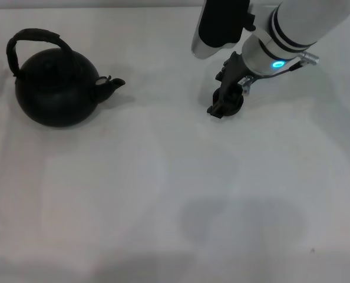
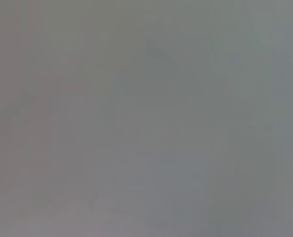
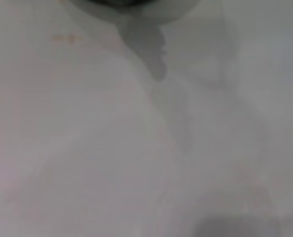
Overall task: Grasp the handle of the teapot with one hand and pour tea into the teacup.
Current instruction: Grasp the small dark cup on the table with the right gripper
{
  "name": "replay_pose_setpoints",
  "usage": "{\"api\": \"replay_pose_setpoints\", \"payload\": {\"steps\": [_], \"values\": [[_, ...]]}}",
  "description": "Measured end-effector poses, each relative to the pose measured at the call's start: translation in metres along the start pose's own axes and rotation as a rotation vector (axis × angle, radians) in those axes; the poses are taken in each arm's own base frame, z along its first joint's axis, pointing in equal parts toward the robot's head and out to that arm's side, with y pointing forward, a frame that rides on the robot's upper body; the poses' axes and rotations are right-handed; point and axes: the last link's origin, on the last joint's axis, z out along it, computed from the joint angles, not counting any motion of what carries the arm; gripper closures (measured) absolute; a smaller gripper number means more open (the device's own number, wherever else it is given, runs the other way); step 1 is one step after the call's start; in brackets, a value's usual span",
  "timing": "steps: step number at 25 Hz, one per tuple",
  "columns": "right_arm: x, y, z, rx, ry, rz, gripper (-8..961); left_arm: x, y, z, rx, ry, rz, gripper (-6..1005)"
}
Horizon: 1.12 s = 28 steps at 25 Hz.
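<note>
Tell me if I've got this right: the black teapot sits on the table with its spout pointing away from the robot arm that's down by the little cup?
Not quite. In the head view the teapot does sit on the table, but its spout points toward the right gripper, which is down at the teacup, not away from it.

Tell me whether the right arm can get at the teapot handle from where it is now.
Probably yes. The handle arches free over the teapot, with bare table between. But the right gripper is down at the teacup, far across.
</note>
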Motion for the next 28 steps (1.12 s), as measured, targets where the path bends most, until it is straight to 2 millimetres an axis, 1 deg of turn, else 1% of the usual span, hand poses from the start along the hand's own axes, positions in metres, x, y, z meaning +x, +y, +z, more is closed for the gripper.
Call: {"api": "replay_pose_setpoints", "payload": {"steps": [11, 16, 20, 24, 28], "values": [[0.012, 0.004, 0.001, -0.033, 0.034, 0.018, 116, 0.003, -0.004, 0.0, 0.019, 0.013, -0.007, 145], [0.013, 0.005, 0.0, -0.044, 0.036, 0.02, 116, 0.002, -0.004, 0.0, 0.019, 0.013, -0.009, 145], [0.014, 0.005, -0.002, -0.042, 0.048, 0.008, 173, 0.002, -0.002, 0.0, 0.01, 0.011, -0.006, 146], [0.003, 0.007, -0.009, -0.04, 0.022, -0.026, 223, 0.001, -0.001, 0.0, 0.006, 0.009, -0.004, 146], [-0.018, 0.019, -0.021, -0.061, -0.023, -0.101, 223, 0.001, -0.001, -0.001, 0.006, 0.008, -0.004, 146]]}}
